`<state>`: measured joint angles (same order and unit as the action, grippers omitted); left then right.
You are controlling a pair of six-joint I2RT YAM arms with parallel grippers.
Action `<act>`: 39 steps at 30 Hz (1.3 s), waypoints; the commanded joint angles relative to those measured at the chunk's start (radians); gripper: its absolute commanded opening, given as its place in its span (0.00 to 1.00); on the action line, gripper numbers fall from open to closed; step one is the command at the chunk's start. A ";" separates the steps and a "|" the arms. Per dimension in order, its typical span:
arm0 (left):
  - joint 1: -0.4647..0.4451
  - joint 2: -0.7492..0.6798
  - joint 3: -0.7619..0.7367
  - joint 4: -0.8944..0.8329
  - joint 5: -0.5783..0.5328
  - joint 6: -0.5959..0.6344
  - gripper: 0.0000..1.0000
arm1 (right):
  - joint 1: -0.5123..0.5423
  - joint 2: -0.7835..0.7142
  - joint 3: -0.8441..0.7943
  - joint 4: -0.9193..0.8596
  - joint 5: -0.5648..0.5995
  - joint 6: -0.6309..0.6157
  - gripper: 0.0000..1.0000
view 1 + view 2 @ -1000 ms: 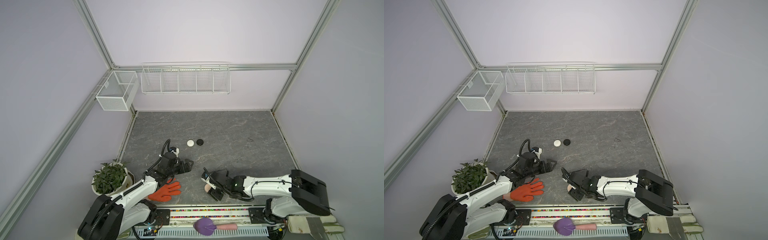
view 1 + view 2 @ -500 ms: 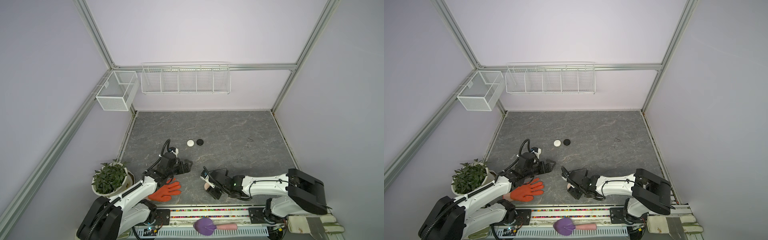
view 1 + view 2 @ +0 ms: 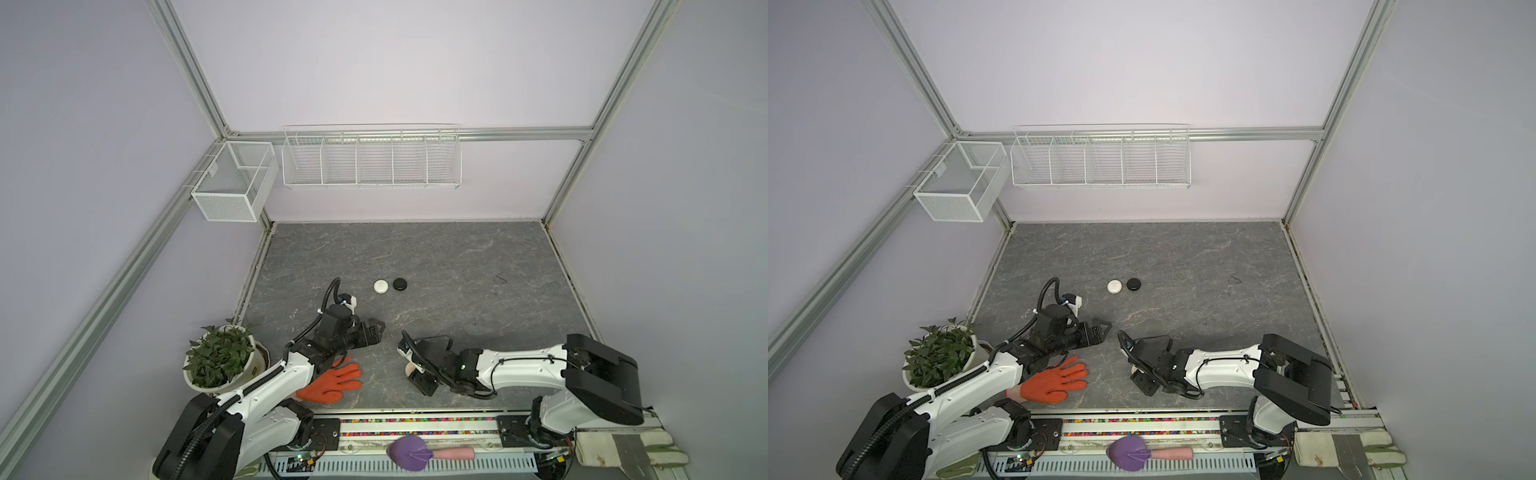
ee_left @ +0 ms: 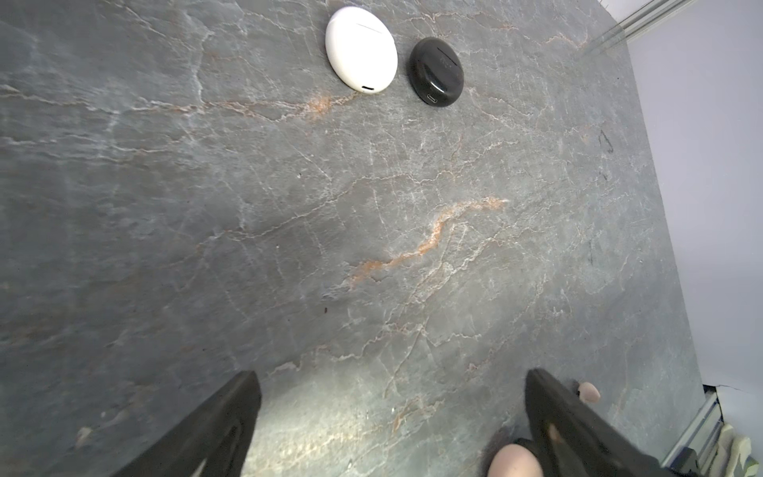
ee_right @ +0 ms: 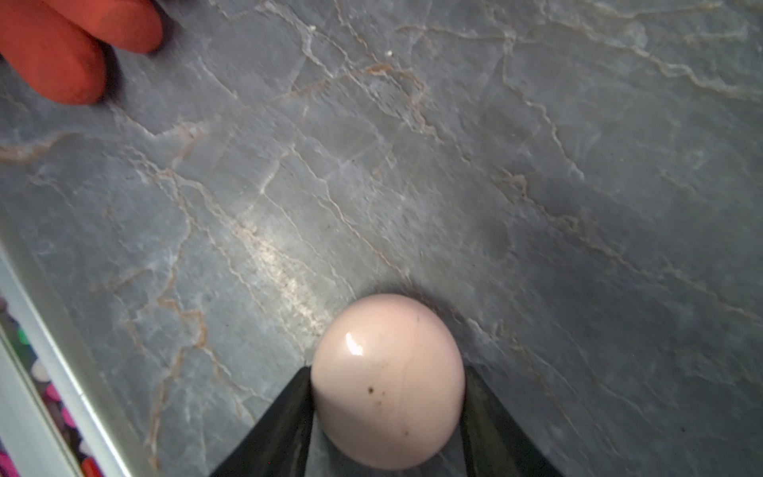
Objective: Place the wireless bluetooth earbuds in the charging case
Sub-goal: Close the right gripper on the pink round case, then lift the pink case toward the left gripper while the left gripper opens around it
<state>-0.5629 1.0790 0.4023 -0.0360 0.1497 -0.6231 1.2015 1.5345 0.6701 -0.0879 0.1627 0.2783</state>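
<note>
A pale pink charging case (image 5: 388, 380) lies on the grey stone tabletop near the front, and it also shows in both top views (image 3: 410, 369) (image 3: 1135, 368). My right gripper (image 5: 387, 371) (image 3: 415, 370) is shut on it, one black finger against each side. A white case (image 3: 380, 286) (image 4: 361, 49) and a black case (image 3: 400, 284) (image 4: 435, 72) lie closed side by side at mid-table. Left of the pink case, my left gripper (image 3: 379, 330) (image 4: 392, 375) hangs open over bare stone. A small pink earbud can be made out in the left wrist view.
An orange glove (image 3: 332, 380) lies under the left arm near the front edge. A potted plant (image 3: 220, 359) stands at the front left corner. A purple-headed tool (image 3: 409, 453) rests on the front rail. Wire baskets (image 3: 372, 160) hang on the back wall.
The right gripper's fingers have closed in onto the pink case and the arm has shifted slightly left. The left arm has barely moved.
</note>
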 commanded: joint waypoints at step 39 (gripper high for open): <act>0.026 -0.189 -0.041 0.344 0.523 -0.248 0.77 | -0.391 -0.138 0.324 -0.086 -0.542 -0.805 0.27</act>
<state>-0.5415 0.8589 0.3855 0.1432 0.5972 -0.7952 0.8124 1.3830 0.9115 -0.1387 -0.2573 -0.3931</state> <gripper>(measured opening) 0.772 0.508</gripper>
